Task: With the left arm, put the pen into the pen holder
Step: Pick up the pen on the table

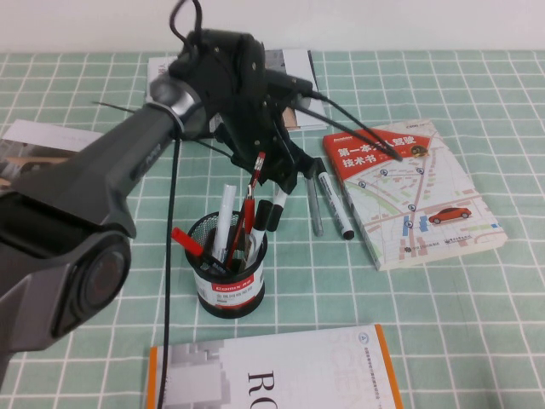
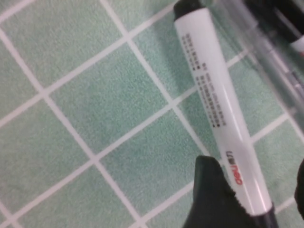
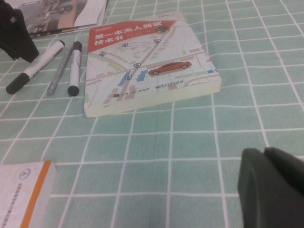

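Note:
The pen point(image 1: 273, 210) is a white marker with a long black cap, lying flat on the checked cloth just behind the pen holder point(image 1: 230, 277). The holder is a black mesh cup with a white and red label, and several pens stand in it. My left gripper point(image 1: 285, 183) hangs directly over the pen. In the left wrist view the pen's barrel point(image 2: 218, 95), with small dark print and a red logo, runs between the fingers point(image 2: 213, 199), which stand open and apart from it. My right gripper point(image 3: 263, 154) is shut and low over the cloth on the right side.
A thin grey pen point(image 1: 314, 204) and a second white marker point(image 1: 337, 209) lie right beside the pen. A map-covered book point(image 1: 417, 192) sits to the right, an orange-edged book point(image 1: 272, 375) at the front, and magazines point(image 1: 289, 64) at the back.

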Controlling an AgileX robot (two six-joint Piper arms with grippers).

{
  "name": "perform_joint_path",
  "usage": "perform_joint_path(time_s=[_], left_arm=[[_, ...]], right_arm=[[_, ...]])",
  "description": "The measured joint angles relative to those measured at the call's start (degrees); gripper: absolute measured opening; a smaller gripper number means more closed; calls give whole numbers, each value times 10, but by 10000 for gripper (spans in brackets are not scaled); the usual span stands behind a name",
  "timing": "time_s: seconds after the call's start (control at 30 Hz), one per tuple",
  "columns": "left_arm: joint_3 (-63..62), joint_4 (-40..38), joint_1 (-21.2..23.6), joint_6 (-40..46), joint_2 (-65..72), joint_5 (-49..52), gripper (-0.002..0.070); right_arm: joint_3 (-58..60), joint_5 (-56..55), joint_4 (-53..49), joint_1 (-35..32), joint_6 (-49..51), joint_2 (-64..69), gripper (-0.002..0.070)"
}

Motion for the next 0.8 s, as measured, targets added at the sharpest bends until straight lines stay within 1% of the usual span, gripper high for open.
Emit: perform_joint_path(time_s=[0.7, 0.73, 0.8], left_arm=[[-1, 29, -6, -2, 27, -1, 324], [-1, 30, -6, -2, 27, 2, 318], [-1, 36, -6, -2, 27, 8, 285]], right_arm=[[0, 0, 0, 0, 0, 0, -20], [0, 0, 0, 0, 0, 0, -20], [0, 0, 0, 0, 0, 0, -20]])
